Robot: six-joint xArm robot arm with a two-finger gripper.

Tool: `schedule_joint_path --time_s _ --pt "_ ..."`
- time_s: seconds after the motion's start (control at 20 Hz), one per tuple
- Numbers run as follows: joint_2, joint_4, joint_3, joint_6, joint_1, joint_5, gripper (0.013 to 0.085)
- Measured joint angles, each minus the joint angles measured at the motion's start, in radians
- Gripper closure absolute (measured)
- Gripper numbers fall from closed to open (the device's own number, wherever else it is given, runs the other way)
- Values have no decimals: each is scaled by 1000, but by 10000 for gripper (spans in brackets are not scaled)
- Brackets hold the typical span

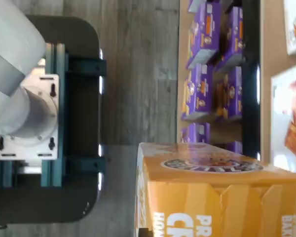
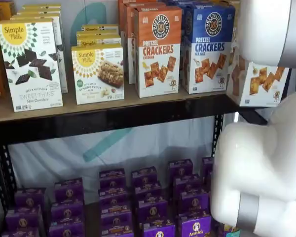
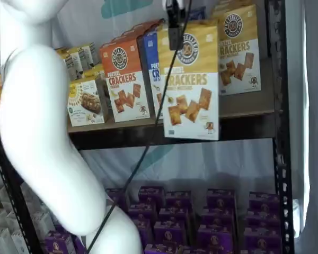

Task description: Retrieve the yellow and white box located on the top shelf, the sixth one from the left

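Note:
The yellow and white box (image 3: 193,84) hangs in front of the top shelf (image 3: 122,135), its lower edge below the board's front edge. My gripper (image 3: 175,39) comes down from above with a black finger on the box's upper front, shut on it. In a shelf view the box (image 2: 256,84) shows only its white, cracker-printed lower front at the right end of the top shelf (image 2: 113,118), behind my arm. The wrist view shows the box's yellow upper part (image 1: 212,197) close up. A second box of the same kind (image 3: 238,53) stands on the shelf behind.
An orange cracker box (image 2: 158,49), a blue one (image 2: 209,47) and Simple Mills boxes (image 2: 29,64) stand on the top shelf. Small purple boxes (image 2: 148,202) fill the level below. My white arm (image 3: 42,132) and a cable (image 3: 148,132) cross in front. A black upright (image 3: 278,132) stands at the right.

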Motion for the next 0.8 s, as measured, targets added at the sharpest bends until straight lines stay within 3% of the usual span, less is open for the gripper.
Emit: schedule_joint_path --time_s 0.3,0.8 --pt "-76 -4 65 80 81 17 370" --pt "-132 -9 120 151 153 12 370"
